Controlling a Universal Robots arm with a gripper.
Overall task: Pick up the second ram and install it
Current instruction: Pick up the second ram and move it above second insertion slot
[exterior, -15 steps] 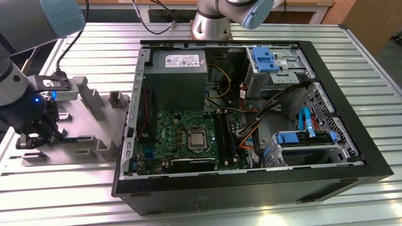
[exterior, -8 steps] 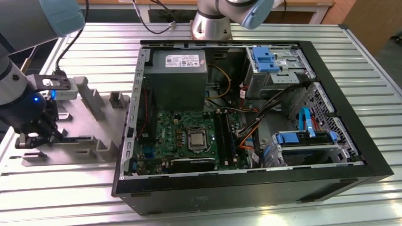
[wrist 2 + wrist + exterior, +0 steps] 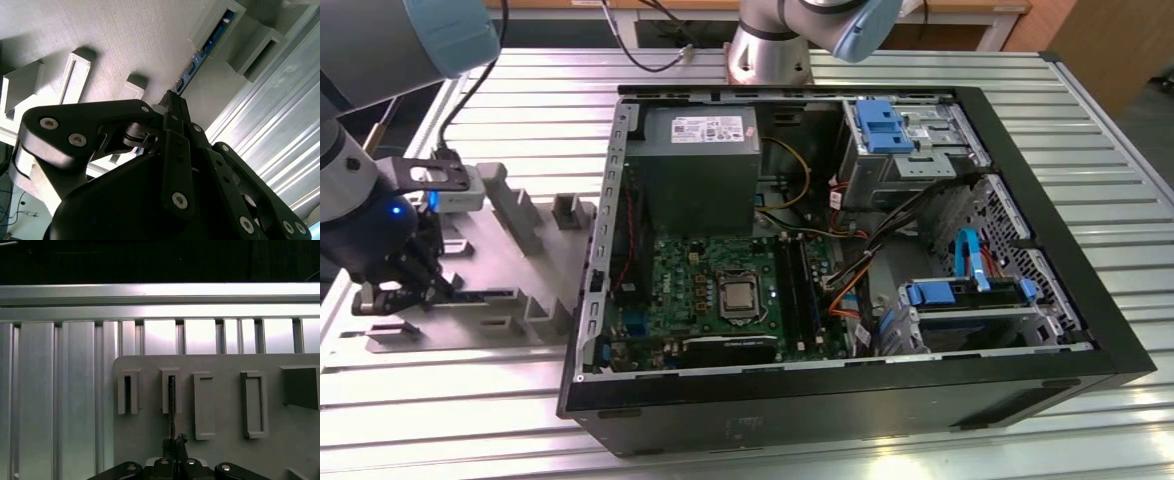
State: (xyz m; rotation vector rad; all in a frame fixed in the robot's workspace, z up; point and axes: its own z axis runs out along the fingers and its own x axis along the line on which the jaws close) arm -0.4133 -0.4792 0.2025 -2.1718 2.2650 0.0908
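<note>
- At the exterior view's left, the claw [image 3: 403, 290] is hanging low over the grey fixture [image 3: 520, 230] on the slatted worktop [image 3: 454, 400].
- In both wrist views, the claw [image 3: 172, 102] [image 3: 173, 442] is pinching nearly closed on one end of the second ram [image 3: 202, 52] [image 3: 171, 400], whose far end is sitting in a fixture slot.
- At the exterior view's right, the open computer case [image 3: 787, 420] is lying with its motherboard [image 3: 707, 270] facing up.

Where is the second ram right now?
The second ram sits in a slot of the grey fixture, on the exterior view's left beside the computer case, with the gripper closed on its end.
</note>
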